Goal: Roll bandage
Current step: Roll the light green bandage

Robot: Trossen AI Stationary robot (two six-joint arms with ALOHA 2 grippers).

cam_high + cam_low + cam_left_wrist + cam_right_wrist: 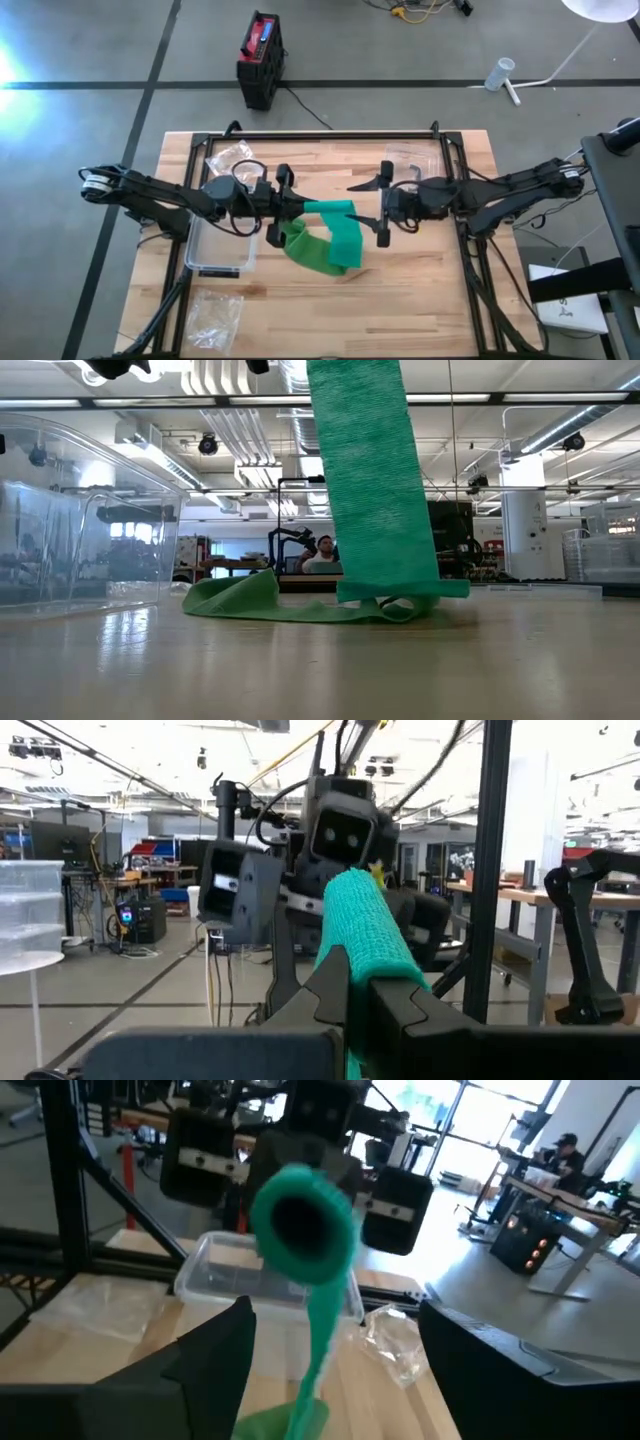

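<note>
Above the middle of the table, left gripper (290, 205) clamps the bandage (335, 240) roll mid-winding; right gripper (383, 205), released, should regrasp the tail.

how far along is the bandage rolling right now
Done: a short rolled core sits clamped in the left end effector. In hand: the right end effector hangs open facing the roll. Left: most of the green bandage hangs down and lies loose on the table.

A pale wooden worktop (420, 290) carries a clear plastic box (220, 245) near its left edge, crumpled clear bags (212, 315) at the front left corner, and the green bandage's loose folds (312, 255) mid-worktop
</note>
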